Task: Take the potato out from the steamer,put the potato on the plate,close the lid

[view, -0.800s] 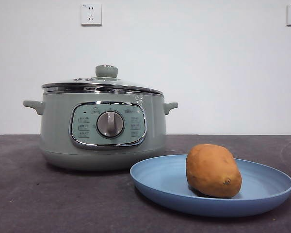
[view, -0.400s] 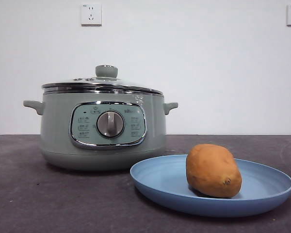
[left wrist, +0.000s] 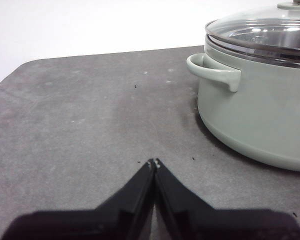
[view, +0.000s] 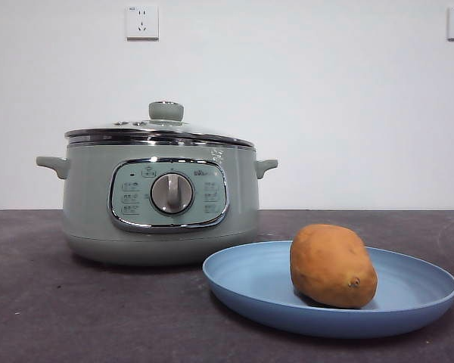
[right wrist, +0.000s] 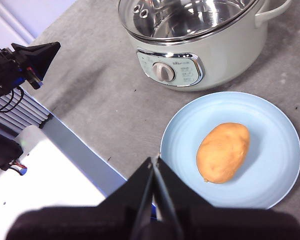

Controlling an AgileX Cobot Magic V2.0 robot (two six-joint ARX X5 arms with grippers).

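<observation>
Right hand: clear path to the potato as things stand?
Probably yes. The potato lies uncovered on the plate, the right hand is above it and shut, so it must open first.

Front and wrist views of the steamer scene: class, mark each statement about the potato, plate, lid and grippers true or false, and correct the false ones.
1. The potato lies on the light-blue plate. True.
2. The glass lid lies beside the steamer. False: it sits closed on the steamer.
3. The left gripper holds the steamer's handle. False: its fingers are shut on nothing, apart from the handle.
4. The right gripper is shut and empty. True.
5. The plate is stacked on the lid. False: it rests on the table.
</observation>
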